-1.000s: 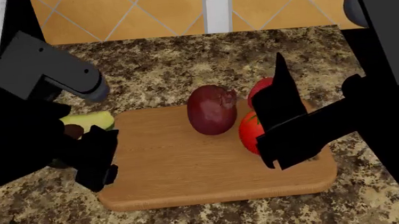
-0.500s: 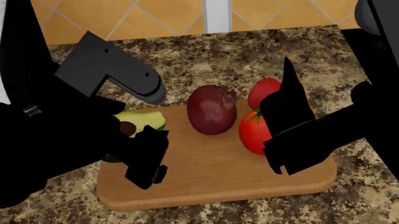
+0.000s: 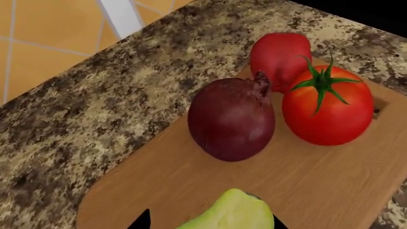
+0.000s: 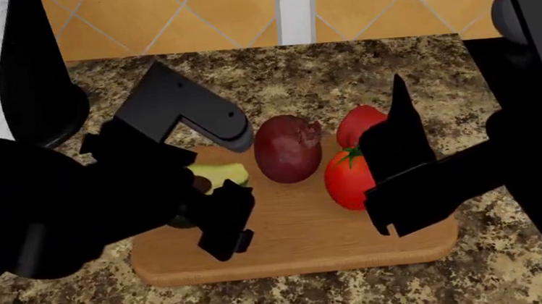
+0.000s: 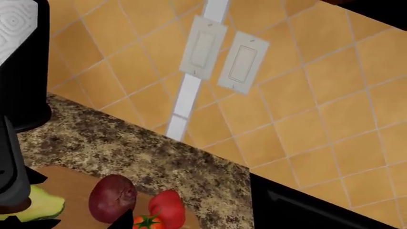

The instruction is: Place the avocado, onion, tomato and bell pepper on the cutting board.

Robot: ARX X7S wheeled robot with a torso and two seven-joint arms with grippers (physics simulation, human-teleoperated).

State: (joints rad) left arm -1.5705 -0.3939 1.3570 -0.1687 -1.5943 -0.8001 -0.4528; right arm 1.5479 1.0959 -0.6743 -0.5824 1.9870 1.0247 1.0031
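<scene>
Head view. My left gripper (image 4: 220, 215) is closed on the avocado (image 4: 218, 175), holding it over the 9 o'clock end of the cutting board (image 4: 298, 244); only a pale yellow-green sliver of the fruit shows, at about 12 o'clock from my fingertips. The onion (image 4: 288, 149) stands on the board at 2 o'clock from that gripper, with the tomato (image 4: 347, 179) just beside it at its 4 o'clock and the bell pepper (image 4: 358, 126) behind the tomato, near the board's far edge. My right gripper (image 4: 399, 178) hangs over the 3 o'clock end of the board, its dark body covering part of the tomato; I cannot tell whether its jaws are apart or together. The board lies on a speckled granite counter (image 4: 342, 74).

Left wrist view. The avocado's pale flesh (image 3: 232, 212) sits between my dark fingertips (image 3: 140, 222). Beyond it on the board (image 3: 159, 181) the onion (image 3: 232, 119) is close to the tomato (image 3: 327, 109), and the bell pepper (image 3: 279, 57) is behind both.

Right wrist view. Onion (image 5: 112, 198), bell pepper (image 5: 167, 206) and tomato calyx (image 5: 147, 222) cluster on the board (image 5: 54, 176); the avocado (image 5: 38, 205) lies well apart from them. Two wall switches (image 5: 219, 57) are set in the tiled wall.
</scene>
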